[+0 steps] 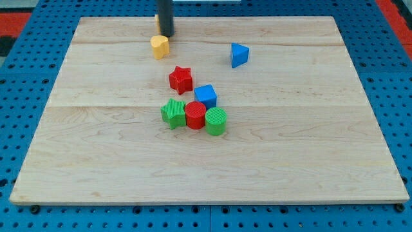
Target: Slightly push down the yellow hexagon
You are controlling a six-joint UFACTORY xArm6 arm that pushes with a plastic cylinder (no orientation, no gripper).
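Now your wooden board (96, 161) gives little bare room just nearward of the yellow hexagon (159, 46), which sits far-left. The red star (181, 79) lies well apart, nearer and slightly right. My tip (167, 35), a bare rod holding nothing, stands at the hexagon's near side, a little right, seemingly touching; push nearward.
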